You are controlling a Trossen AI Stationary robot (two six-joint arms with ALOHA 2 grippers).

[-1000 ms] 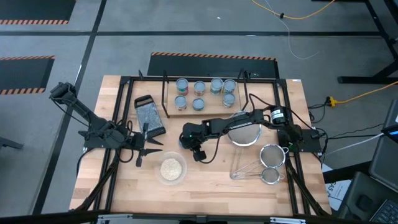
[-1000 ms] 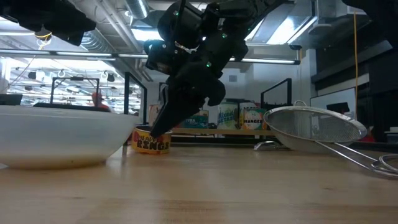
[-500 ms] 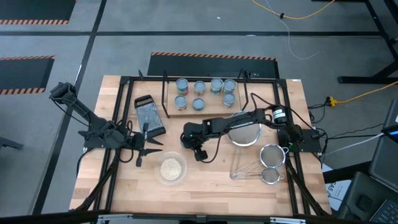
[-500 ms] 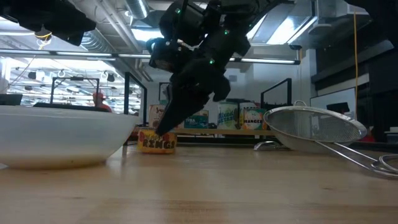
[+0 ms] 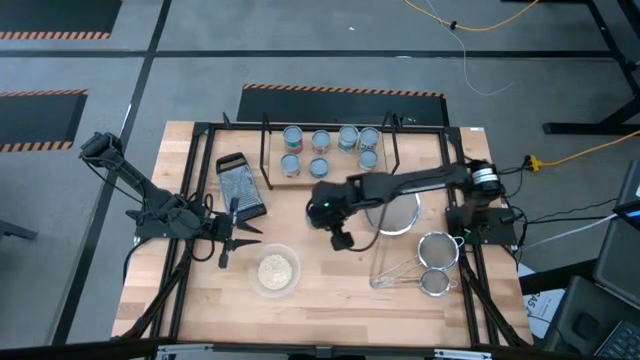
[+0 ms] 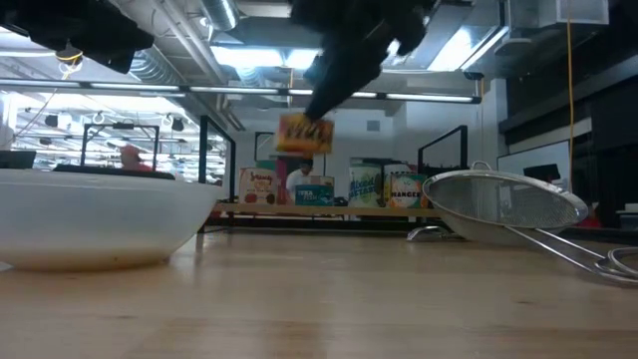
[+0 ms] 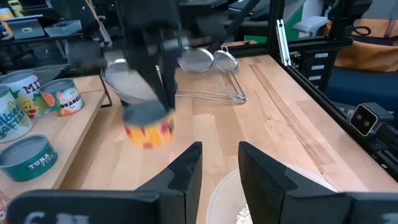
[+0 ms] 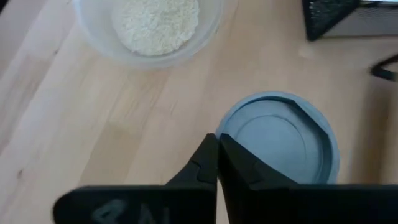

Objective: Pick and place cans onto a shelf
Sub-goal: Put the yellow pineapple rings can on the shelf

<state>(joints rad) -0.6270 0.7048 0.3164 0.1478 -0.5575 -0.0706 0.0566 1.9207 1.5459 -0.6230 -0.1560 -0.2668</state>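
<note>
Lifted since the earlier frame: the can [image 6: 304, 133], then on the table by the bowl [image 6: 100, 214], now hangs clear of the wood, pinched at its rim by the right gripper [image 5: 341, 238], fingers clenched on it. Pick looks done; carry to the shelf [image 5: 330, 175] is next.

Left to right: left gripper [image 5: 228, 240] waits at the table's left, fingers parted, holding nothing. Grater [image 5: 240, 186] lies just beyond it. Bowl sits near-centre. Held can hovers mid-table, the shelf beyond it carrying seven cans. Strainers [image 5: 437, 260] crowd the right. Open room: shelf's near row looks free just left of its right-end can; its wire supports need clearance.
</note>
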